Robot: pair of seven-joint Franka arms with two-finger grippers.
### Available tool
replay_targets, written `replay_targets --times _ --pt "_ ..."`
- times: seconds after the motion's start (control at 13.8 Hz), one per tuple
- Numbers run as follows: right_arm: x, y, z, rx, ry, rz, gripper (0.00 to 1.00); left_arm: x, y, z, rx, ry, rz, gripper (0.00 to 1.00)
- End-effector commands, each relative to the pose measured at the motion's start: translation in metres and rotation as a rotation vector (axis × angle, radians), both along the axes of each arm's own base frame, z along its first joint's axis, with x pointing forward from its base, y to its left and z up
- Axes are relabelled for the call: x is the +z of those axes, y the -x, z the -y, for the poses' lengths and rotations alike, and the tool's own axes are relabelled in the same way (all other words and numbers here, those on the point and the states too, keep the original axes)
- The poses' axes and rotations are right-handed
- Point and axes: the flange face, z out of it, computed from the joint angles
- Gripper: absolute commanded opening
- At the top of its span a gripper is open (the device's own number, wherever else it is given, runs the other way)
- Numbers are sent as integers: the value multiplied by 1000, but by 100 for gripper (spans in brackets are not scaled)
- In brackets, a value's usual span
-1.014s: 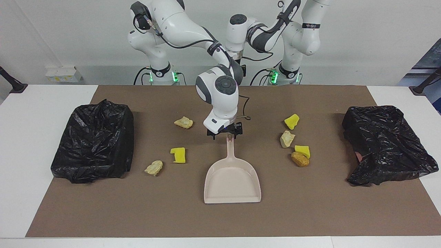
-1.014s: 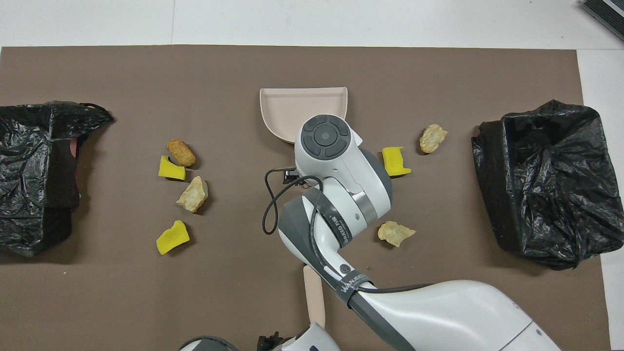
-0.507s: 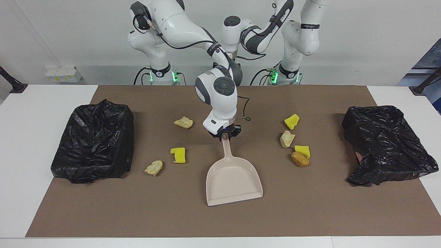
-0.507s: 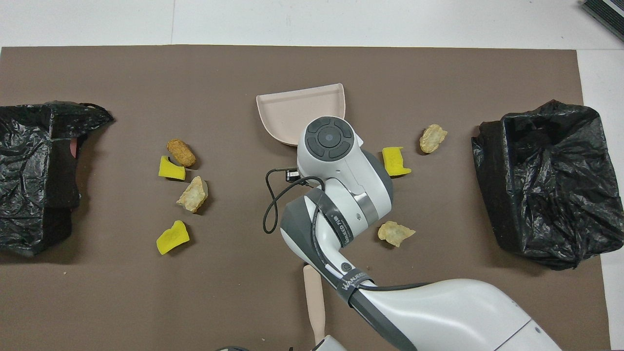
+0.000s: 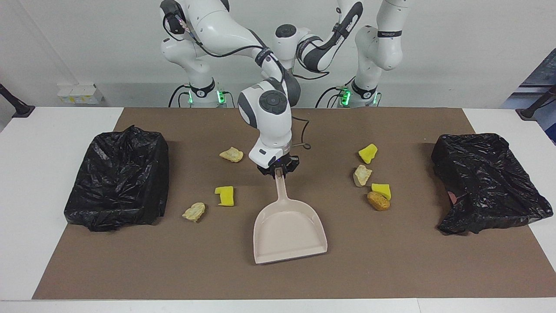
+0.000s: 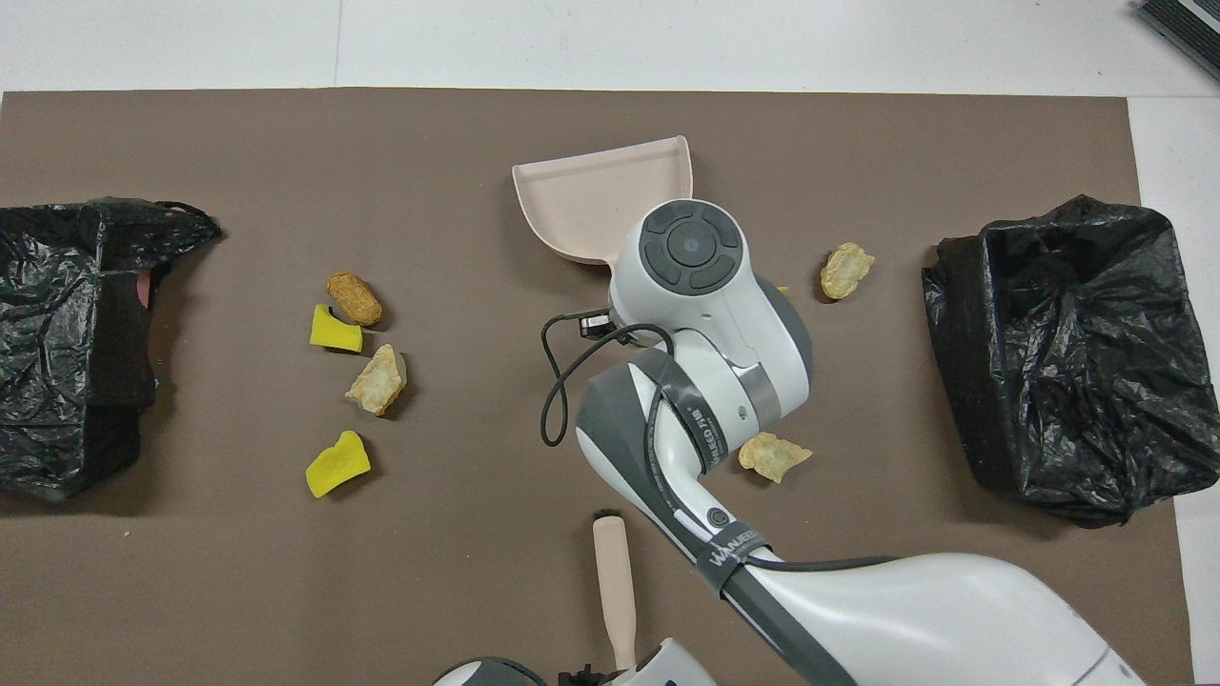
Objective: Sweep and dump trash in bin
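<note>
Right hand [image 5: 278, 170] clamped shut on the top end of the dustpan [image 5: 289, 232] handle; the pan hangs from it tilted, its lip low over the brown mat [image 5: 278, 278], can't tell if the lip touches. Trash in two groups either side of that hand. Toward the right arm's end: tan lump [image 5: 231, 154] near the hand, yellow sponge chunk [image 5: 225, 195] a bit farther from the robots than the hand, pale lump [image 5: 193, 211] beside that chunk. In the overhead view the right arm hides nearly all of that sponge chunk. Toward the left arm's end, well apart from the hand: yellow chunk [image 5: 368, 153], pale lump [image 5: 362, 174] just beside it, then a second yellow chunk [image 5: 381, 190] touching a brown bread-like lump [image 5: 378, 201]. Black-bagged bin [image 5: 119, 177] at the right arm's end of the tabletop [image 5: 26, 182], another black-bagged bin [image 5: 484, 182] at the left arm's end, both well apart from the hand. Left hand [image 6: 596, 678] at the robots' edge in the overhead view, at one end of the brush [image 6: 615, 591], the handle poking out over the mat; fingers barely in view, can't tell how wide.
</note>
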Motion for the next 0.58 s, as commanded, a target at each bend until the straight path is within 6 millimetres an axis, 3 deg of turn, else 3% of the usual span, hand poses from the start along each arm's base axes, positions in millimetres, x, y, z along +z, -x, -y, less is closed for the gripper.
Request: replay_targets --times 0.0,0.22,0.36,0.43,0.51 --pt "15 1 21 160 -3 -5 0 -1 0 6 -21 -11 -19 90" --pt "11 2 31 429 11 -18 0 1 0 6 -19 -9 -18 67" --pt "10 0 37 585 30 -9 0 4 -3 5 -13 -3 -16 62" --pt "7 1 40 672 32 -16 0 6 -5 3 -9 -5 -18 53" --pt "7 5 41 756 36 -28 0 7 -6 4 -7 -9 -20 29"
